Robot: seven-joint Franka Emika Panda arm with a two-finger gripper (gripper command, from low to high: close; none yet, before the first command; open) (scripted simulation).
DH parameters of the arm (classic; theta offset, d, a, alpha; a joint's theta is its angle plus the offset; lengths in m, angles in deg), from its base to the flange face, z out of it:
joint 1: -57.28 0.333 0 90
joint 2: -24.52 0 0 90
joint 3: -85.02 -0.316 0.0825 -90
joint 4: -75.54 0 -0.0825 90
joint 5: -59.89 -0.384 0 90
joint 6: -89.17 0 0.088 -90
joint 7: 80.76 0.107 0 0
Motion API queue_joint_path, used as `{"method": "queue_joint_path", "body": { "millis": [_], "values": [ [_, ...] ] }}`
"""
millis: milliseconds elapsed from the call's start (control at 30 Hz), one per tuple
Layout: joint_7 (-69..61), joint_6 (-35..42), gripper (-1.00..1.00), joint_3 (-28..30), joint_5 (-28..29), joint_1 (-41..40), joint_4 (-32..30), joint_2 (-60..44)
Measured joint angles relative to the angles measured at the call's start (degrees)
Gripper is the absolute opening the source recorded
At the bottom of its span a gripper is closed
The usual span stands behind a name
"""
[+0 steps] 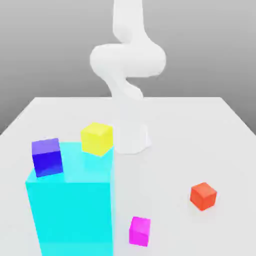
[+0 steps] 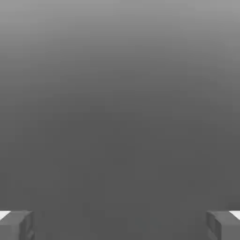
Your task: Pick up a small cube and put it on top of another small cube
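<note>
With the dial laid over the exterior view, 12 o'clock at its top edge, the red-orange cube (image 1: 203, 196) is found between 4 and 5 o'clock on the worktop (image 1: 172, 165), apart from the other items. The gripper (image 2: 120, 226) is open and empty, its fingers well apart. The magenta cube (image 1: 140, 231) lies at about 8 o'clock from the red-orange one. The blue-purple cube (image 1: 47, 157) is seen on the cyan block (image 1: 72, 215), at the 9 o'clock side of its top; the yellow cube (image 1: 97, 139) sits at about 2 o'clock from it.

The step in hand is judged to be the approach to the red-orange cube, with lifting and stacking outstanding. The cube is seen turned at an angle, so the wrist should be rotated until the pads are parallel to two opposite faces; closure across corners could twist it. Centring directly above is advised before a straight descent, with closure low on the sides. For the later transfer, clearance above the block and yellow cube should be allowed. Gentle, centred placement is recommended, since the blue-purple cube stands close to the block's edge and could be pushed off.
</note>
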Motion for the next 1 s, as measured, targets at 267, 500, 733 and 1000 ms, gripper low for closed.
{"method": "queue_joint_path", "body": {
  "millis": [267,500,733,1000],
  "values": [
    [2.7,-10.5,0.0,-7.9,1.5,3.5,-9.2,-17.2],
    [5.3,-19.4,0.0,-13.9,3.3,7.0,-17.0,-31.8],
    [8.8,-28.6,0.0,-16.5,6.5,12.4,-23.2,-46.3],
    [16.7,-37.6,-1.0,-5.7,16.8,21.0,-21.2,-58.1]
  ]
}}
